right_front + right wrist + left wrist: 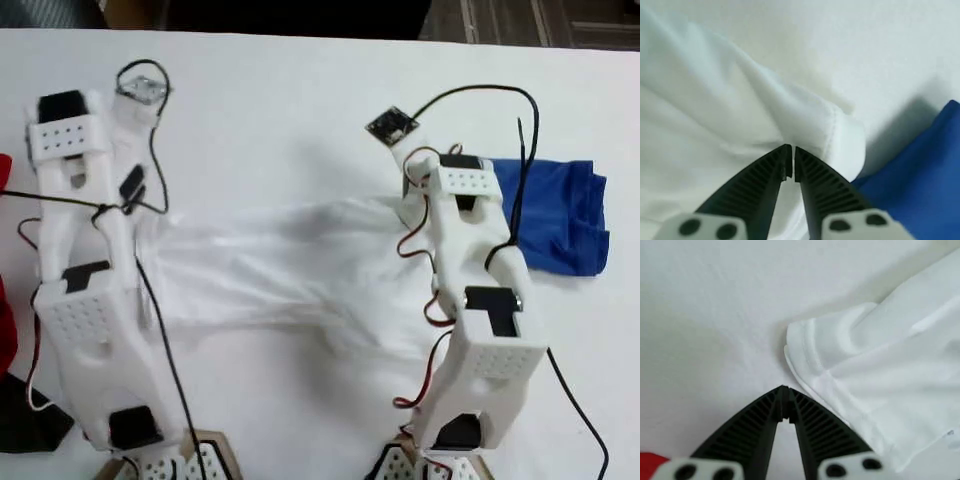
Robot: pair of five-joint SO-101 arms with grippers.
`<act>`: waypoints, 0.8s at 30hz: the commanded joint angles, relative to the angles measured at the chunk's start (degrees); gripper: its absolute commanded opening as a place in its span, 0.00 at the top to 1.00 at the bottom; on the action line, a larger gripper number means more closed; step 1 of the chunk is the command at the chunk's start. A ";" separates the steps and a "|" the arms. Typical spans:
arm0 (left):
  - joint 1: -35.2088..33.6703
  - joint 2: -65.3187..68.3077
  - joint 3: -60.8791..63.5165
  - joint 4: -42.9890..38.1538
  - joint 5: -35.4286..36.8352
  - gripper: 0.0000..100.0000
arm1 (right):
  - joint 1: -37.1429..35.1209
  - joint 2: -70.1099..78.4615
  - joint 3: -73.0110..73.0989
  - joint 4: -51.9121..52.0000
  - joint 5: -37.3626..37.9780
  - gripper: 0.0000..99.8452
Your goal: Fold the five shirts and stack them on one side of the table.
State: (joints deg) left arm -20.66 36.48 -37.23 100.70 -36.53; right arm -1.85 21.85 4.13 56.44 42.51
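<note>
White shirt (290,270): rumpled, lies pulled wide across the middle of the tabletop (300,90) between the two arms in the high view. Blue shirt (560,215) bunched at mid right; sliver of red shirt (5,330) at the left edge. Left wrist view adds a hemmed white corner right of centre, just beside the left claw (784,391), clenched over bare tabletop. Right wrist view adds the right claw (790,152), clenched, seemingly pinching a white fold; blue cloth at lower right.
</note>
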 commanded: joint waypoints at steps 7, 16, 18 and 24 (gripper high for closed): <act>6.07 13.27 -2.77 -5.01 6.86 0.97 | 0.40 -4.62 -1.41 0.22 -0.44 0.98; 5.63 21.89 -16.31 -5.19 12.75 0.97 | 0.48 0.48 -0.62 -4.00 -0.44 0.98; 5.98 23.65 -22.37 -2.81 12.48 0.97 | 0.40 1.98 -0.70 -5.41 -0.44 0.98; 4.22 29.63 -32.40 0.44 13.27 0.97 | -1.10 3.82 -0.70 -6.90 -0.44 0.98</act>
State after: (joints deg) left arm -14.95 64.97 -65.27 100.70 -24.13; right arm -1.93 25.89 4.13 50.55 42.51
